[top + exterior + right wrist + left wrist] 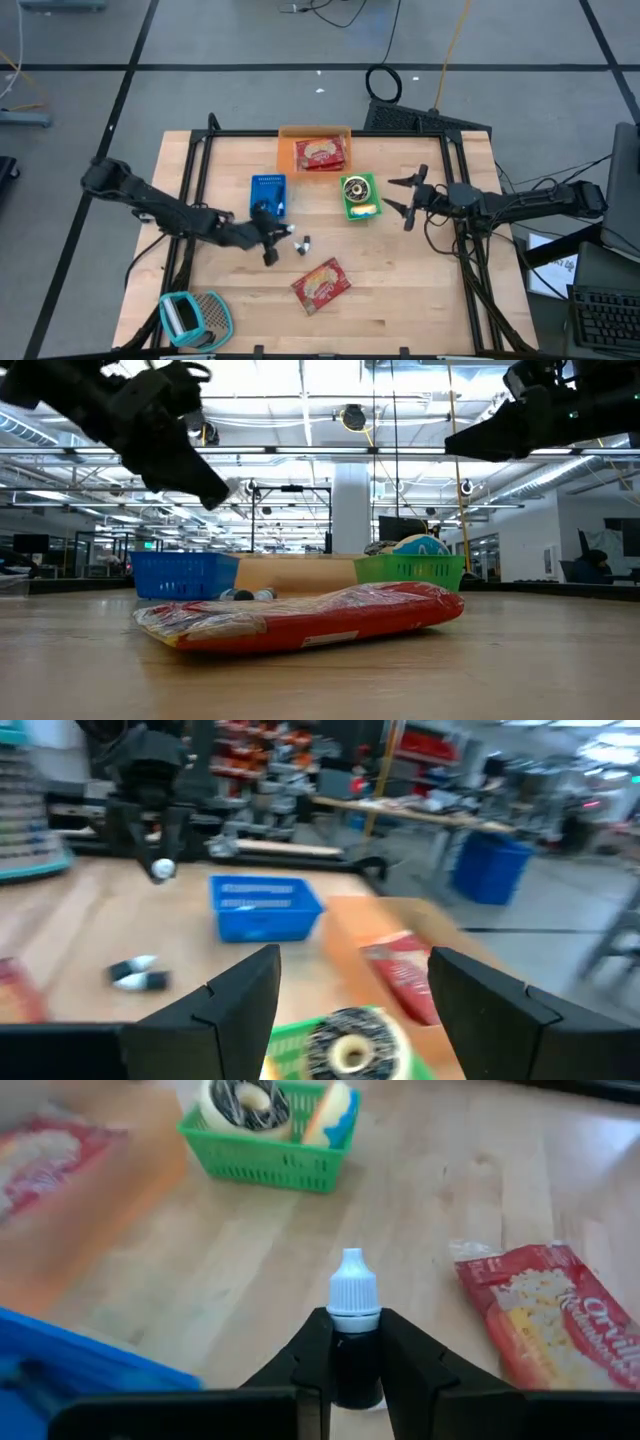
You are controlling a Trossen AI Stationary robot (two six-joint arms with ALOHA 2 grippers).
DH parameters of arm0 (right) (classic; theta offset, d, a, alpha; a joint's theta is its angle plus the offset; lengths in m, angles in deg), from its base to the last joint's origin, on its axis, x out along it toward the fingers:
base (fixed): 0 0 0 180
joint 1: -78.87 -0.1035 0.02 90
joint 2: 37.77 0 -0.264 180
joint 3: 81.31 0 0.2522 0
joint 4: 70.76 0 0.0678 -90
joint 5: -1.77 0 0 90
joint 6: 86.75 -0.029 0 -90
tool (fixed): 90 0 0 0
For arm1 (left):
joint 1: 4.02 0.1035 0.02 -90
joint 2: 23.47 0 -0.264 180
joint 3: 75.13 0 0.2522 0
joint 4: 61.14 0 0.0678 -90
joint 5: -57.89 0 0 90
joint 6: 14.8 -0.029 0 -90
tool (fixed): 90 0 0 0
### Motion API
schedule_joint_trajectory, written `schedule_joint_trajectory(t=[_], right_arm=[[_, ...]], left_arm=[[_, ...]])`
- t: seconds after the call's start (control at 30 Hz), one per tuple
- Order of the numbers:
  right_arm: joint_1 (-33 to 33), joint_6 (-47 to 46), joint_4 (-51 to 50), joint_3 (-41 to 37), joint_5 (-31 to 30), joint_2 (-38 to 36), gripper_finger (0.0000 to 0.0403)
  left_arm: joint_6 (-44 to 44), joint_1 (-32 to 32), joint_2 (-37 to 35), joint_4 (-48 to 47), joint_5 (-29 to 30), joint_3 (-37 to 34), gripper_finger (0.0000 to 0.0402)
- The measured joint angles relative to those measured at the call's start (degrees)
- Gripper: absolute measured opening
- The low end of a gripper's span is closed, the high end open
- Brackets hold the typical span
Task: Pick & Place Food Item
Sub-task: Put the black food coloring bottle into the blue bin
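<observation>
My left gripper (pixel 272 240) hangs above the table's middle, shut on a small dark bottle (pixel 353 1355) with a white cap (pixel 353 1287). In the right wrist view the held bottle (pixel 162 868) shows well above the wood. Two more small bottles (pixel 302 243) lie on their sides on the table just right of it. A red popcorn bag (pixel 321 285) lies flat nearer the front edge. My right gripper (pixel 405 197) waits open and level at the right, beside the green basket (pixel 360 196). My left gripper pinches the bottle's dark body (pixel 352 1370) between its two fingers. The white cap sticks out past the fingertips (pixel 312 1342), so the bottle lies along the fingers. The fingers come from the table's left, slanting down. The bottle is lifted clear of the table.
A blue basket (pixel 268 193) stands just beyond my left gripper. An orange tray (pixel 315 136) at the far edge holds another popcorn bag (pixel 321 153). The green basket holds round food items. A teal object (pixel 192 316) sits at the front left corner.
</observation>
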Motion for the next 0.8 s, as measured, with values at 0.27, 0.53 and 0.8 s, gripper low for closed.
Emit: schedule_joint_trajectory(t=[0.27, 0.53, 0.8], right_arm=[[1.9, 1.5, 4.6, 0.0, -7.3, 0.0, 0.0242], [7.0, -0.4, 4.7, 0.0, -6.8, 1.3, 0.0242], [11.3, -0.7, 6.9, 0.0, -6.8, 4.1, 0.0242]], left_arm=[[-10.4, 7.8, -19.0, 5.1, -6.1, -12.3, 0.0054], [-9.3, 13.1, -27.0, 10.9, -5.2, -21.8, 0.0058], [-7.5, 18.3, -27.0, 10.0, -5.2, -24.3, 0.0059]])
